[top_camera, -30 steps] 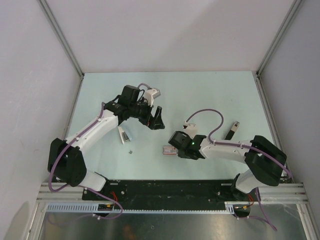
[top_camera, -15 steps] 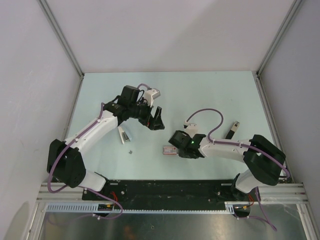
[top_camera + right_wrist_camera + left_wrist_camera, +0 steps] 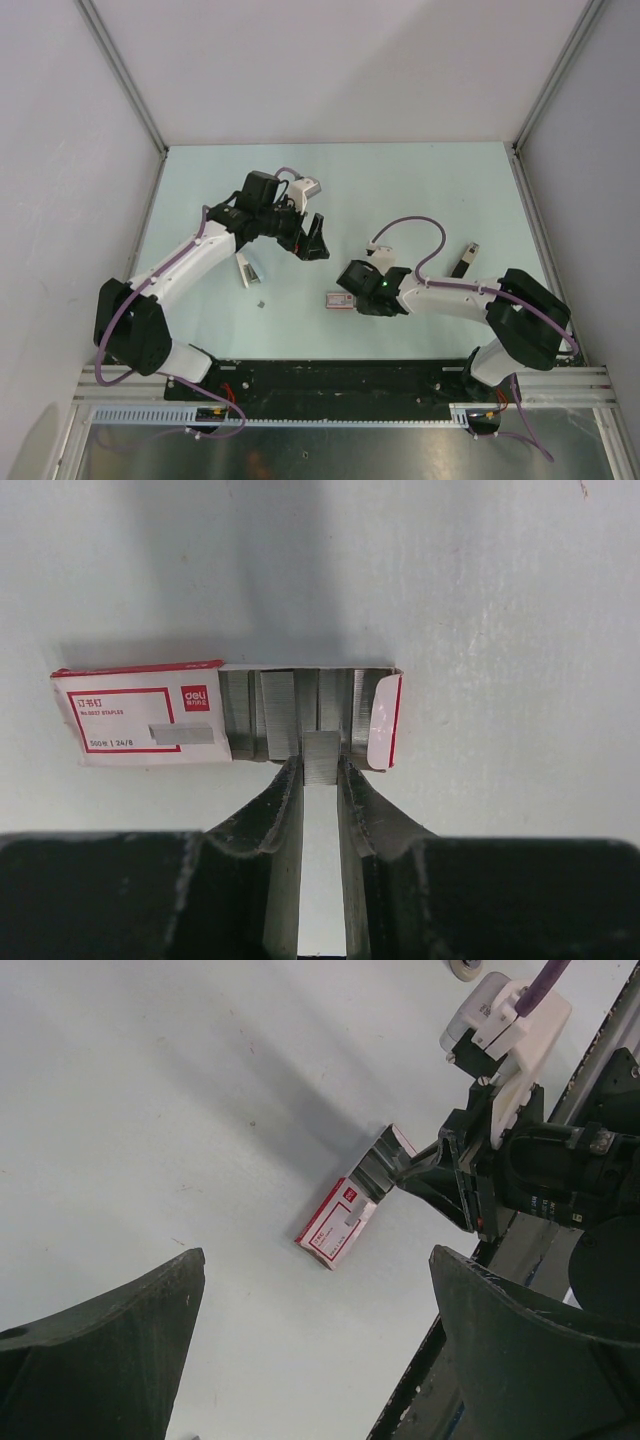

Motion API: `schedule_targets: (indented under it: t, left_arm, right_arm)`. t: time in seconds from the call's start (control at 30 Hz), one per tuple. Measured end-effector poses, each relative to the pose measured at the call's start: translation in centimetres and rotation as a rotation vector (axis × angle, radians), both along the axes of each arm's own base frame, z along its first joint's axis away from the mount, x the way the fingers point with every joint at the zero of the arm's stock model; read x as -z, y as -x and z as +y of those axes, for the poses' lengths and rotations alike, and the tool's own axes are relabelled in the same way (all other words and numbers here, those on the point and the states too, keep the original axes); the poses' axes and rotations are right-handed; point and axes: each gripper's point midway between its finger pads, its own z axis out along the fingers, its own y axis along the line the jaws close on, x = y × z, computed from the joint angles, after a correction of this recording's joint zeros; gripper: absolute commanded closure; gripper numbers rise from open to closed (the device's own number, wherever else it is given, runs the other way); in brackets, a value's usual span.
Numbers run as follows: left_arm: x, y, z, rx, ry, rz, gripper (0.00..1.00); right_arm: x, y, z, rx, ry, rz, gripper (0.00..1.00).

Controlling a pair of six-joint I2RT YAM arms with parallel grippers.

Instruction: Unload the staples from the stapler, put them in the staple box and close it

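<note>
Two right fingers [image 3: 285, 815] pinch staples [image 3: 321, 757] at the open red box [image 3: 140, 725].

A pale green table [image 3: 400, 180] carries a black stick with a silver tip [image 3: 464, 262] at three o'clock and a tiny dark speck [image 3: 260, 303] at eight o'clock, well apart.

The small red-and-white staple box [image 3: 140, 725] carries "deli" on a red patch, with "STAPLES" and "24/6" printed on its label.
</note>
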Motion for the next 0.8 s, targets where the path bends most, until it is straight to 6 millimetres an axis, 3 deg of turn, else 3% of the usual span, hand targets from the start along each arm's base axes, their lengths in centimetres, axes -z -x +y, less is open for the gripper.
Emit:
schedule_targets:
  t: [0.47, 0.8]
  left_arm:
    - [-0.10, 0.07, -0.03, 0.006, 0.000, -0.007, 0.02]
    - [-0.13, 0.15, -0.11, 0.009, 0.001, -0.007, 0.02]
  right_arm:
    - [0.22, -0.11, 0.06, -0.002, 0.004, 0.010, 0.86]
    - [0.27, -0.04, 0.09, -0.005, 0.004, 0.014, 0.65]
